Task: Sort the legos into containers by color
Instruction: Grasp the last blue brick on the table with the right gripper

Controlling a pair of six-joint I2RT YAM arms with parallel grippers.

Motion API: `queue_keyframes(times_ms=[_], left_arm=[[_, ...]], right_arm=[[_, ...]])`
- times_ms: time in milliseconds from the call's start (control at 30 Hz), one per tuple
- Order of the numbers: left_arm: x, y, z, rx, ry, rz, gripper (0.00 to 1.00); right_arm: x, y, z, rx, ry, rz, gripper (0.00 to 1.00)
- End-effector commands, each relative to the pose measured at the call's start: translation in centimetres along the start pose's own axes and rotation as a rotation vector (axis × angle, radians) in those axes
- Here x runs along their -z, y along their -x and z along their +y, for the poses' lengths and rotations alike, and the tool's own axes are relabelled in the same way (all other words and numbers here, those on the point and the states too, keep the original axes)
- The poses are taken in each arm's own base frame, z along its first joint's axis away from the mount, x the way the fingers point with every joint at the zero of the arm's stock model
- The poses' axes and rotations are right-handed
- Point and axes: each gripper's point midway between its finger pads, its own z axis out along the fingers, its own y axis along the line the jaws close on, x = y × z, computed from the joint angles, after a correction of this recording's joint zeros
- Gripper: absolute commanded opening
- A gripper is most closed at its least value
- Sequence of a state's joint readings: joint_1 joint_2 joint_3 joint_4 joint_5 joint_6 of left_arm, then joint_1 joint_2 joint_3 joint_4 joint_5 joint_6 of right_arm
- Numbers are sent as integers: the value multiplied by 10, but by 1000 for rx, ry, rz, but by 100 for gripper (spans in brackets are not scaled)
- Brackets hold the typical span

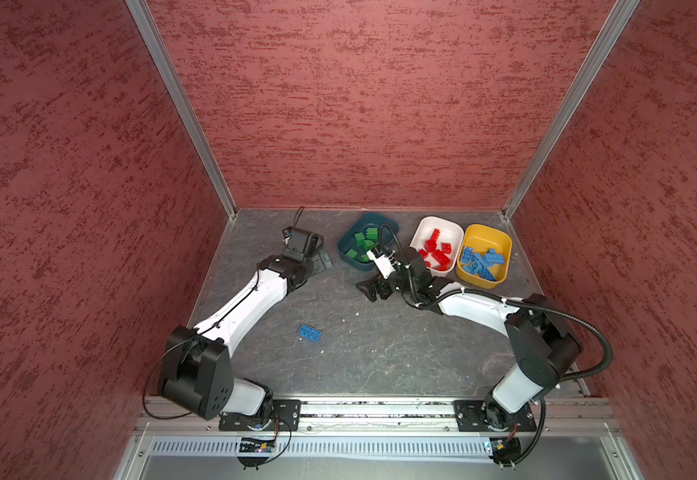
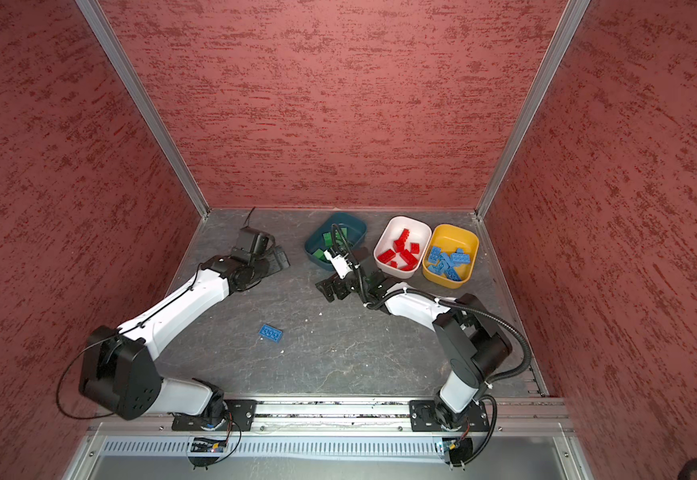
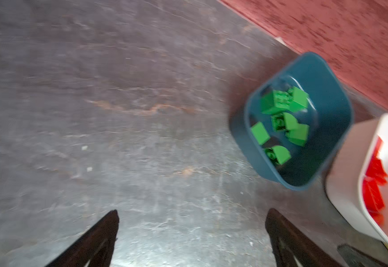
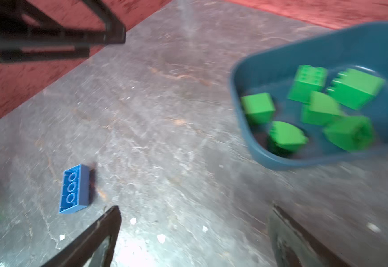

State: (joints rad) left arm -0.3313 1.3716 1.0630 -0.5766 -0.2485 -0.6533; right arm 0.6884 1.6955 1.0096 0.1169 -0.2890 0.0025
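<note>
1. Three tubs stand in a row along the far edge of the surface (image 1: 380,353).
2. The teal tub (image 1: 344,249) is near the middle of that edge. It has only green bricks (image 1: 359,241) in it.
3. The white tub (image 1: 434,220) is next, a little apart from the teal one. It has only red bricks (image 1: 438,249) in it.
4. The yellow tub (image 1: 488,232) is just beside the white one and closest to the far right corner. It has only blue bricks (image 1: 483,262) in it.
5. One loose blue brick (image 1: 309,333) lies alone on the surface, well apart from the tubs. It is between the middle and the left edge, and both top views show it. In the right wrist view it lies with its hollow side up (image 4: 75,188).
6. The left claw (image 3: 193,211) is over bare surface toward the far left corner, beside the teal tub. Its two fingers are wide apart and nothing is between them.
7. The right claw (image 4: 195,207) is just on the near side of the teal tub. Its fingers are wide apart too, with nothing between them.
8. Both wrist views are blurry.
</note>
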Motion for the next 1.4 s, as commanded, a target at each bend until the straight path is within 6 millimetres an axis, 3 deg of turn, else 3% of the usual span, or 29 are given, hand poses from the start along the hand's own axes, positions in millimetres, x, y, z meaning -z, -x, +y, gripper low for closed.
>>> queue_keyframes(times_ms=[0,200,367,600,767,1000,1167,1367], left_arm=[[17,10,52,98,139,-83,99],[35,4,105,222,203,-131,99],[49,-6,135,277,245,-145,99],[61,-29,168,346,306,-146,99],[61,-39,180,376,321,-141,99],[59,-46,186,373,342,-120,99],[58,-46,186,376,336,-115,99],[57,-46,183,376,326,-108,99]], right_arm=[[-18,-3,30,120,65,53,99],[-46,-21,82,245,172,136,99],[-64,-53,124,395,283,257,98],[-83,-77,160,549,352,336,93],[-106,-93,167,606,335,395,86],[-128,-90,161,618,247,392,77],[-132,-99,162,614,256,418,74],[-129,-110,157,652,253,461,58]])
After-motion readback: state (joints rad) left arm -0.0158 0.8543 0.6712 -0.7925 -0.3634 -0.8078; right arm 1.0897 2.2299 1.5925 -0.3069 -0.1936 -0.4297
